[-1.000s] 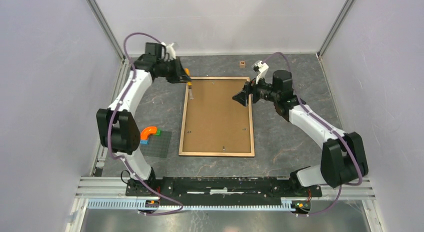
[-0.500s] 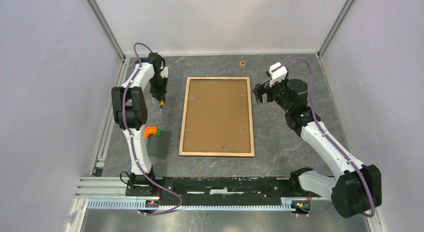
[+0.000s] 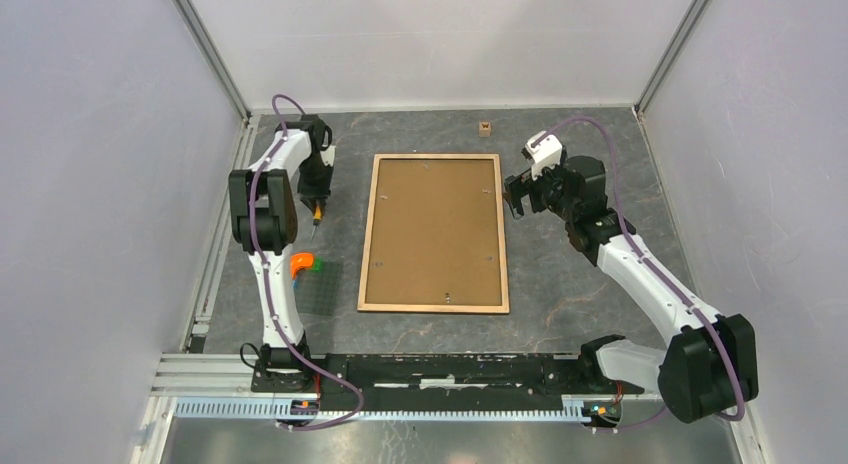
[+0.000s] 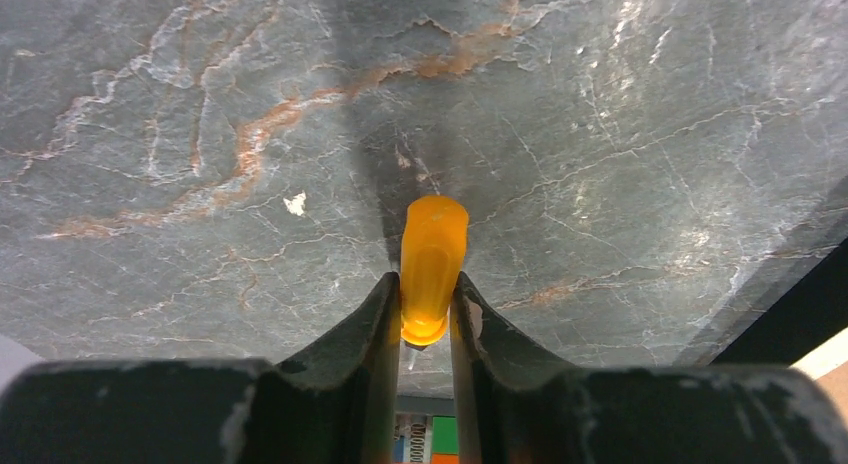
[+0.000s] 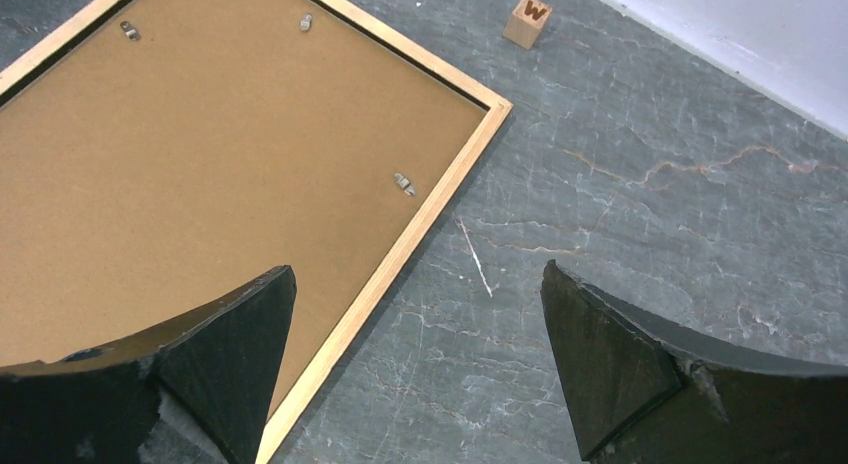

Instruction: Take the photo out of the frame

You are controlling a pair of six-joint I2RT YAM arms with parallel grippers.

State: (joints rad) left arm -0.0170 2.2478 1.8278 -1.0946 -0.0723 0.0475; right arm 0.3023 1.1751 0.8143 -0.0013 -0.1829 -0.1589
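The frame (image 3: 434,232) lies face down in the middle of the table, brown fibreboard back up, edged in light wood. The photo is hidden under the backing. My left gripper (image 3: 318,209) hangs left of the frame's far-left corner, over bare table. In the left wrist view it (image 4: 427,304) is shut on a small orange tool (image 4: 432,264). My right gripper (image 3: 515,196) is open and empty just right of the frame's far-right part. In the right wrist view it (image 5: 417,272) straddles the wooden edge of the frame (image 5: 200,164).
Small metal clips (image 5: 403,183) sit on the backing. A wooden letter block (image 3: 486,128) stands at the back, also in the right wrist view (image 5: 528,21). A dark grey baseplate (image 3: 322,289) with coloured bricks and an orange curved piece (image 3: 298,264) lies left of the frame.
My left gripper has pulled back from the frame's far-left corner to the left, still holding the orange tool. My right gripper has moved right, off the frame's backing to its edge.
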